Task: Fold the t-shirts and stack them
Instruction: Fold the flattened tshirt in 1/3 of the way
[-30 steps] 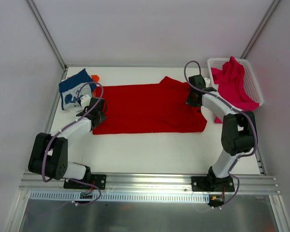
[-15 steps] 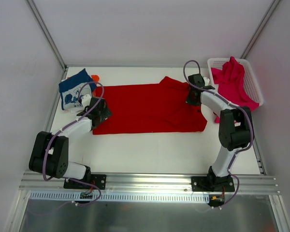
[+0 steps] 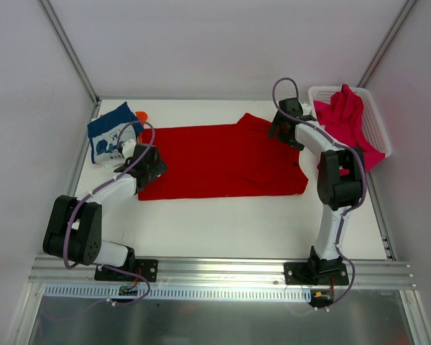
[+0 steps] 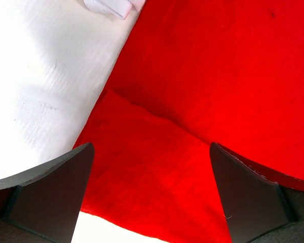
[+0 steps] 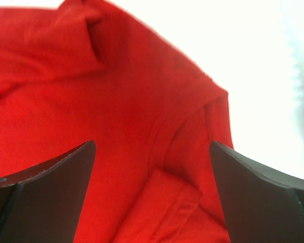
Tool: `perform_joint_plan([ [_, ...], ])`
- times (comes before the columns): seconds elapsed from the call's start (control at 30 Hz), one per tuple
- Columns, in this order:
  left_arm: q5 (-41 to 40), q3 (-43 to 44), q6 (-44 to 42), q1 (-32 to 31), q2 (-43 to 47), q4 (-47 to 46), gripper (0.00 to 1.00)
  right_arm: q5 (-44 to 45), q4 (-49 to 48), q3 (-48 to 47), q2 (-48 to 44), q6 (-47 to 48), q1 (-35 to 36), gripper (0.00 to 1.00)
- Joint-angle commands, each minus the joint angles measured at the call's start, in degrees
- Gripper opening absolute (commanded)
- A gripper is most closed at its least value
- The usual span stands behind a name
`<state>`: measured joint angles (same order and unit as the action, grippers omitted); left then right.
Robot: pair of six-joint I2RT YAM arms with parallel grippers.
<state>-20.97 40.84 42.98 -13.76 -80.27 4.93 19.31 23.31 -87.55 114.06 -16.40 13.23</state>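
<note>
Navy printed t-shirt [image 3: 113, 136], one, far-left on table [image 3: 223, 223]; orange t-shirt [image 3: 141, 114], one, peeking out behind it. Left tool [image 3: 152, 164], jaws apart, empty, over left hem of red t-shirt [image 3: 223, 162], one, spread mid-table. Right tool [image 3: 279, 129], jaws apart, empty, above its rumpled sleeve. Pink t-shirt [image 3: 348, 122], one, in basket [image 3: 377, 118]. Risk: rumpled sleeve and doubled hem likely to fold crooked.

Arms [image 3: 112, 188] black-jointed with white links; purple cables [image 3: 275, 90] loop alongside; end effector fingers [image 4: 50, 192] dark wedges.
</note>
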Motion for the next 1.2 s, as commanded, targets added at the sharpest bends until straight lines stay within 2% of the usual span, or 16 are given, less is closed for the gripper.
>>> perform_joint_plan([
  [0.0,1.20,-0.32,-1.06,0.66,1.08,-1.33,0.99,2.57,3.75,-4.82,0.38,-0.21,-1.11,1.00],
  [0.17,1.55,-1.64,-0.80,0.58,3.19,-1.68,0.99,-2.16,3.15,1.31,-8.75,-3.19,-0.49,0.99],
  [0.27,2.60,-2.17,-0.27,0.66,3.72,-1.85,0.99,-4.71,-0.09,10.79,-16.02,-8.18,1.09,1.00],
  [0.33,3.39,-2.78,0.00,0.66,4.33,-2.20,0.99,-5.16,-1.60,17.74,-19.40,-9.95,3.54,0.99],
  [0.47,4.89,-3.92,0.26,0.58,5.04,-3.17,0.99,-2.09,-0.55,22.06,-25.28,-12.59,11.61,0.99],
  [0.6,6.90,-4.80,0.96,0.49,5.82,-3.87,0.99,-1.47,-1.95,24.44,-25.56,-15.32,14.44,1.00],
  [0.73,8.40,-6.03,0.88,0.31,7.84,-4.31,0.99,-3.22,-4.58,26.28,-23.10,-17.07,14.80,0.88],
  [0.9,8.05,-7.97,-0.44,0.40,11.71,-4.31,0.99,-3.75,-6.87,28.22,-20.29,-19.19,15.07,0.83],
  [0.97,8.05,-8.75,-0.88,0.40,13.11,-4.31,0.99,-3.93,-7.58,28.66,-18.79,-19.80,15.07,0.77],
  [1.17,8.49,-9.73,-2.11,0.31,14.70,-4.23,0.99,-3.32,-9.51,30.86,-17.03,-22.09,16.12,0.74],
])
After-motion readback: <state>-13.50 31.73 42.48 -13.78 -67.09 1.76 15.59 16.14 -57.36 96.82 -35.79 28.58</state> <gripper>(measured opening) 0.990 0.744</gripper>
